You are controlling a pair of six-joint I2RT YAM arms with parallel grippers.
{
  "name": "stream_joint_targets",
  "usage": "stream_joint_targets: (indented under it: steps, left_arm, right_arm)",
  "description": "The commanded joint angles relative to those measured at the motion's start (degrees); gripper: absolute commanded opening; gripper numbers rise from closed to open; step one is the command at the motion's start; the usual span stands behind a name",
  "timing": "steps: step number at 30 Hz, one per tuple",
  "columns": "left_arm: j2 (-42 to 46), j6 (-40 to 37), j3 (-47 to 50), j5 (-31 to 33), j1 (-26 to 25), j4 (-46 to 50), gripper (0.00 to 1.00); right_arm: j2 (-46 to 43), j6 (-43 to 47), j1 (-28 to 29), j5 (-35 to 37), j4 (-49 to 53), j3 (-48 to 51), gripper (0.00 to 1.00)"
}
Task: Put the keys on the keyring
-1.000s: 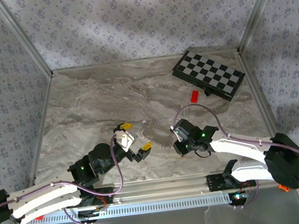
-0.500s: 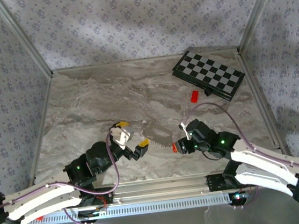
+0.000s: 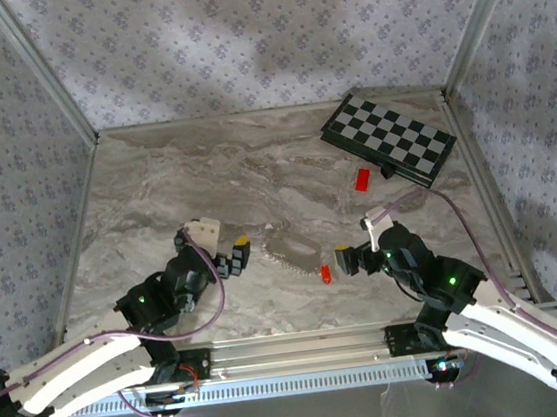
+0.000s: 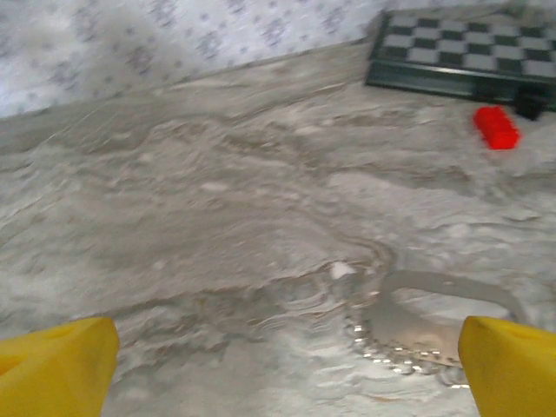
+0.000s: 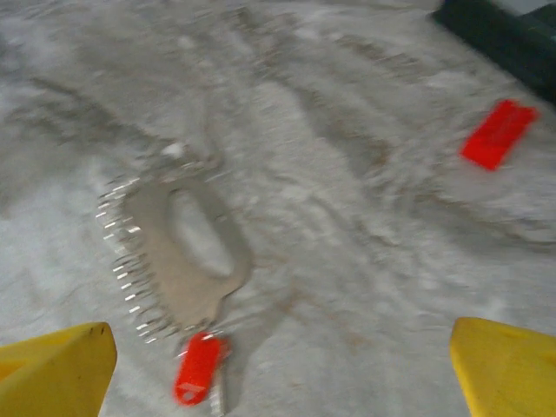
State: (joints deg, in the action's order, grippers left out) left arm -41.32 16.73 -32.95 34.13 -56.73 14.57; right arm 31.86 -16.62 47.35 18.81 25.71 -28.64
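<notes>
The keyring point(image 5: 165, 278) lies flat on the marble table, a grey looped piece edged with a bead chain. A red-tagged key point(image 5: 198, 367) lies touching its near end; whether they are linked I cannot tell. In the top view the keyring point(image 3: 288, 246) and red tag point(image 3: 325, 275) sit between the arms. My left gripper point(image 3: 236, 256) hovers open just left of the keyring point(image 4: 408, 334), holding nothing. To the right of the tag my right gripper point(image 3: 357, 257) is open and empty. Yellow fingertips point(image 5: 52, 369) frame both wrist views.
A folded chessboard point(image 3: 388, 140) lies at the back right with a small red brick point(image 3: 363, 179) in front of it, also seen as the red brick point(image 5: 498, 132) from the right wrist. Metal rails edge the table.
My right gripper has opened, let go of the red-tagged key and drawn back to the right. The left gripper, open throughout, has pulled back to the left, away from the keyring.
</notes>
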Motion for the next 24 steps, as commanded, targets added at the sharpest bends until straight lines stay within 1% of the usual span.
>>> stream_joint_targets:
  steps: [1,3,4,7,10,12,14,18,20,24]
  left_arm:
    - [-1.5,4.9,-2.2,2.9,4.1,5.3,1.0]
    - [-2.5,4.7,-2.1,2.9,6.8,5.4,1.0]
    - [-2.7,3.8,-1.6,2.9,7.6,4.9,1.0]
    - [-2.2,0.0,0.6,3.1,8.6,1.3,1.0]
    - [-1.4,-3.3,2.7,3.8,9.4,-3.1,0.99]
    - [-1.3,-4.5,3.7,5.5,10.4,-5.0,1.0]
    - [-1.1,-4.8,4.3,7.7,11.7,-5.9,1.0]
    - [-1.0,-6.6,6.4,11.6,14.1,-8.7,1.0]
    - [-1.5,-7.5,7.4,13.8,15.5,-10.2,1.0]
    - [-3.6,-10.9,9.4,17.6,18.3,-14.0,1.0]
  right_arm:
    - [-0.7,2.9,-1.6,13.3,1.0,-0.8,1.0]
    - [-1.3,4.9,-3.0,16.4,-2.3,0.2,1.0]
    - [-1.7,6.3,-3.7,16.6,-3.9,0.8,1.0]
    - [-2.7,12.4,-5.7,14.0,-9.0,2.2,1.0]
    - [-2.5,15.5,-7.2,17.6,-12.6,3.5,1.0]
    - [-2.7,19.6,-8.6,17.5,-15.7,5.3,1.0]
    - [-3.3,19.7,-10.3,17.8,-18.1,6.6,1.0]
    - [-4.6,22.7,-15.1,15.3,-24.6,10.4,1.0]
    - [-4.5,20.4,-18.3,15.4,-26.4,12.2,1.0]
    - [-3.9,17.1,-26.5,10.0,-28.8,15.1,1.0]
